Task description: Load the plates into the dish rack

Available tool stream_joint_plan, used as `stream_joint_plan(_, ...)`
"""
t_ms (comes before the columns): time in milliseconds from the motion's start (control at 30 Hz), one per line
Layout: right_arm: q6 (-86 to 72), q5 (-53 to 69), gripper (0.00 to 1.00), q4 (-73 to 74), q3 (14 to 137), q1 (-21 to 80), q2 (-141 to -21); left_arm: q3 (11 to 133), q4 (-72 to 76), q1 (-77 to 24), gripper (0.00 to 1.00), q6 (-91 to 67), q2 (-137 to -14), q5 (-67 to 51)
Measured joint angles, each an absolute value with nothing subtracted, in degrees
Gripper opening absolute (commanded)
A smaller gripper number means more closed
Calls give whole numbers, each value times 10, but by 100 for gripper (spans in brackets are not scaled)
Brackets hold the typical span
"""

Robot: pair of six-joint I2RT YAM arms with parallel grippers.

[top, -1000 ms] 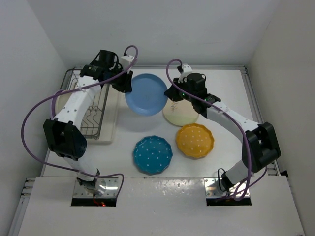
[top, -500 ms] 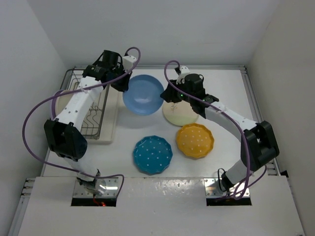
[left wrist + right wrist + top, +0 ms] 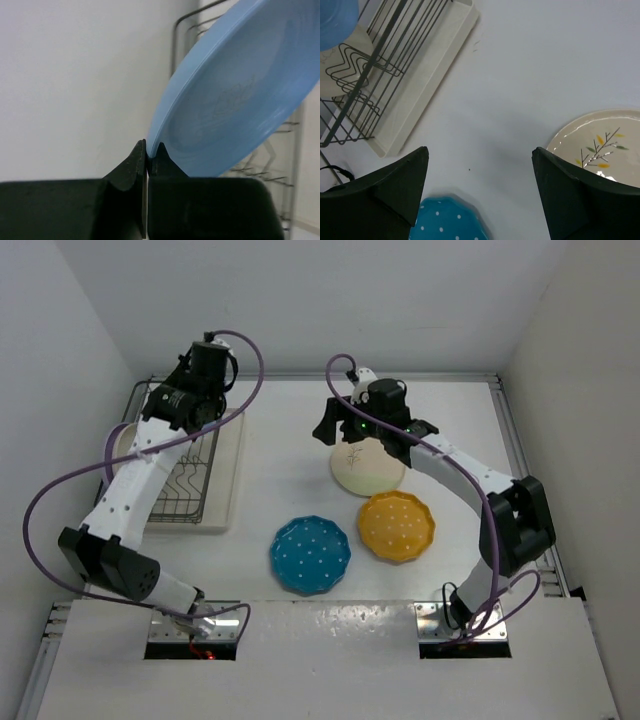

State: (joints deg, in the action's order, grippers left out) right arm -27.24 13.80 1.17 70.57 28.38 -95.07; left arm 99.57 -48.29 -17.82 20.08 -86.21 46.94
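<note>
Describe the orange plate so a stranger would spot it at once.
On the white table, look right of the dish rack, where three plates lie flat. The orange plate sits nearest the right edge, beside the teal plate and in front of the cream sprig plate. Only it is orange-yellow with white dots.

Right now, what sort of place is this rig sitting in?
Likely a lab test cell, not a real kitchen: bare white walls box in a white table, two robot arms are mounted at its near edge, and the only kitchenware is a dish rack and a few plates.
</note>
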Motion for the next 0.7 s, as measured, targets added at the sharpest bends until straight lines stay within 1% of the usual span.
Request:
stream_joint_plan(100,-268,144,84,33,739,284,-969,918,-448,-175,0,233,-822,556)
stream_joint_plan(233,-268,153,84,51,803,285,-1006,847,-420,-147,0,264,-818,631)
stream_joint_plan(433,-269,157,84,78,857,298,-1032,815,-380,-127,0,281,-820,704)
stream_joint_plan(700,-255,161,83,124,914,317,-1058,783,-350,-96,0,262,-827,735)
